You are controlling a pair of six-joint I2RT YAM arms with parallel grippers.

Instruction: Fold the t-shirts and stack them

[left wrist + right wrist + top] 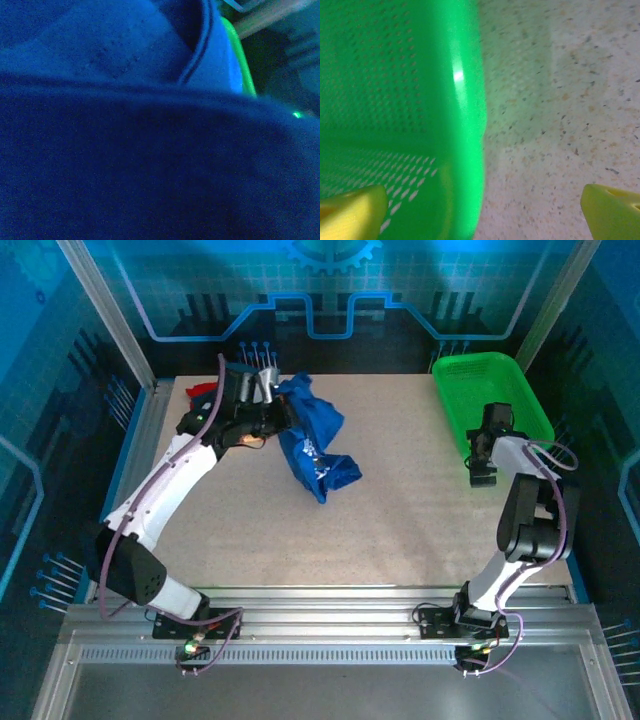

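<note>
The blue t-shirt (312,445) is seen hanging from the left jaws above the worktop (400,510), toward the far left side. Its top edge is bunched up at the left jaws, which are shut tight on the cloth. In the left wrist view the same blue cloth (125,165) is draped close over the camera, and a hem can be made out near the top.

A red t-shirt (203,390) is tucked at the far left corner. It is behind the left arm (165,480) and partly hidden by it.

The green basket (522,392) is placed at the far right of the worktop, well apart from both t-shirts. Its mesh floor and walls are seen from above.

The right jaws are spread wide apart at the basket's near corner. In the right wrist view one yellow fingertip (355,210) is seen over the inside of the basket (465,100). The other is seen over the speckled worktop (560,100), so the basket's wall is straddled.
</note>
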